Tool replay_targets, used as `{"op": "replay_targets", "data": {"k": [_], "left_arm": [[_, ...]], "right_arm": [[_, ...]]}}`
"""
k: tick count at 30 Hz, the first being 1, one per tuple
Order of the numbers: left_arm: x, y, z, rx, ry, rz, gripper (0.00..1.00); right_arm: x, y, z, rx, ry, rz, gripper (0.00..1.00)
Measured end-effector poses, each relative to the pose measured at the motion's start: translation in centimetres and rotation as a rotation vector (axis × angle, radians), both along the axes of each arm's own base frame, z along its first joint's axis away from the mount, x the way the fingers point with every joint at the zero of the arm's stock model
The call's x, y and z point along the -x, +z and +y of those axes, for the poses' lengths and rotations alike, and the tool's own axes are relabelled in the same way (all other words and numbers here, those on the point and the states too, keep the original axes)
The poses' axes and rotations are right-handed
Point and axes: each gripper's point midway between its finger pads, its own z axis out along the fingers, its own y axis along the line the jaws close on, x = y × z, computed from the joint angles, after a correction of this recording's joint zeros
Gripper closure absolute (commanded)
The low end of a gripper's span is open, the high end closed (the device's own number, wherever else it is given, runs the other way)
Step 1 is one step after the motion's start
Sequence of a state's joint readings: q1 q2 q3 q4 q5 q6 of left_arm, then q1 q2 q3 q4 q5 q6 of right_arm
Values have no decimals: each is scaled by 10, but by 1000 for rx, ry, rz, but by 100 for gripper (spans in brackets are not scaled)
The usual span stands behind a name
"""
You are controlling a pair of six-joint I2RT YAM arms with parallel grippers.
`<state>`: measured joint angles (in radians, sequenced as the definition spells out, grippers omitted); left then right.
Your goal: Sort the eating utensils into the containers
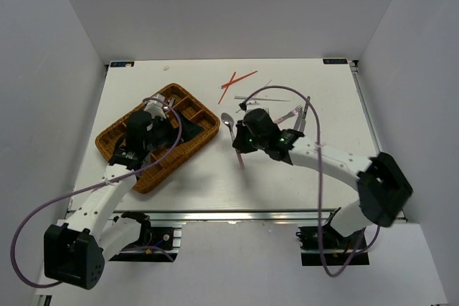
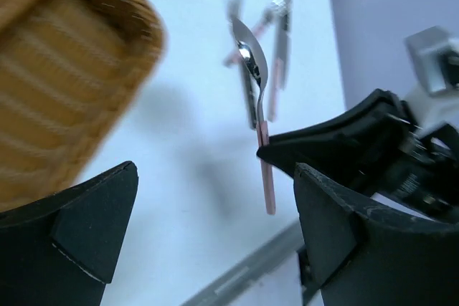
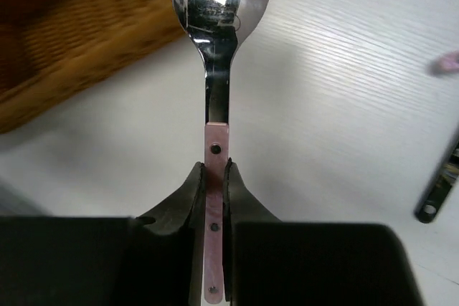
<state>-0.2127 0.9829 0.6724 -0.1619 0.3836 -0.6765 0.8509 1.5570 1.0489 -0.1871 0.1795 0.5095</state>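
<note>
Because the right claw (image 3: 214, 175) is clamped on the flat sides of the pink handle, the spoon (image 3: 216, 91) points straight out from it, bowl first. The handle's tail pokes out behind the fingers. That grip probably suits the job: the thin handle gives the fingers two flat faces to pinch, and the rest is free for the left claw to take. The bowl is polished silver, bright as a mirror. It narrows to a slim neck, and the handle below is pinkish with small dark rivets along it.

The spoon hangs near the middle of the table (image 1: 287, 184), just off the right corner of the tray (image 1: 193, 98). It is clear of the surface. The brown wicker tray lies askew on the left half of the table, its long compartments running slantwise.

The left claw (image 2: 211, 220) hangs over the tray's near-right part, fingers wide apart with nothing between them, likely moving in to take the spoon from the right claw. Toward the far edge, right of centre, lie the unsorted pieces: crossed red chopsticks (image 1: 235, 82), a fork (image 1: 287, 115) and thin silver sticks (image 1: 269, 98).
</note>
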Motion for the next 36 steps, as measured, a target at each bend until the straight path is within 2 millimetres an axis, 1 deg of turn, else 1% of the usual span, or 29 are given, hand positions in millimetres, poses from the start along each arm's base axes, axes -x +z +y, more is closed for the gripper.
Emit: {"op": "replay_targets", "data": {"k": [2, 3, 4, 6, 8, 11, 13, 14, 15, 16, 18, 19, 21, 23, 25, 26, 28, 29, 31, 33, 34, 35, 36], "left_arm": [[3, 3, -22, 37, -58, 0, 2], [4, 4, -30, 58, -74, 4, 2], [2, 5, -35, 79, -79, 3, 2], [-3, 7, -38, 123, -66, -2, 2], [-6, 10, -41, 173, -50, -6, 3], [-12, 24, -46, 254, -37, -26, 5], [-15, 35, -49, 305, -41, -45, 7], [-17, 42, -51, 332, -45, -58, 11], [-17, 42, -52, 339, -46, -56, 11], [-18, 44, -54, 353, -49, -57, 16], [-19, 45, -56, 371, -54, -51, 22], [-19, 44, -57, 377, -57, -43, 30], [-19, 42, -59, 391, -63, -26, 35], [-17, 38, -61, 401, -72, -10, 48], [-14, 35, -62, 412, -80, 5, 57], [-13, 36, -63, 423, -82, 9, 72], [-12, 38, -64, 436, -87, 13, 86], [-11, 41, -66, 457, -95, 21, 99], [-7, 46, -70, 470, -117, 21, 100], [-8, 43, -70, 472, -115, 31, 100], [-8, 43, -70, 475, -111, 37, 100], [-9, 43, -69, 477, -102, 40, 100], [-11, 43, -68, 479, -92, 43, 100]], "right_arm": [[16, 27, 9, -99, 87, -56, 100], [26, 42, 13, -156, 140, -89, 100], [36, 53, 17, -203, 189, -109, 100], [50, 67, 22, -256, 263, -143, 100], [62, 74, 26, -278, 320, -166, 100], [72, 81, 30, -288, 378, -193, 100], [75, 84, 33, -288, 401, -209, 100], [75, 84, 33, -288, 404, -213, 100], [75, 84, 33, -286, 409, -217, 100], [76, 84, 34, -282, 415, -221, 100], [76, 85, 34, -279, 422, -229, 100], [77, 85, 35, -277, 424, -233, 100], [76, 85, 38, -272, 431, -240, 100], [74, 86, 41, -266, 433, -248, 100], [71, 87, 45, -259, 433, -256, 100], [69, 86, 47, -253, 433, -254, 100], [66, 82, 50, -233, 436, -256, 100], [64, 78, 50, -218, 438, -257, 100], [62, 69, 52, -192, 448, -255, 100], [61, 66, 53, -178, 449, -263, 100], [60, 67, 52, -172, 447, -269, 88], [59, 67, 52, -167, 444, -277, 72], [58, 68, 52, -164, 438, -281, 39]]}}
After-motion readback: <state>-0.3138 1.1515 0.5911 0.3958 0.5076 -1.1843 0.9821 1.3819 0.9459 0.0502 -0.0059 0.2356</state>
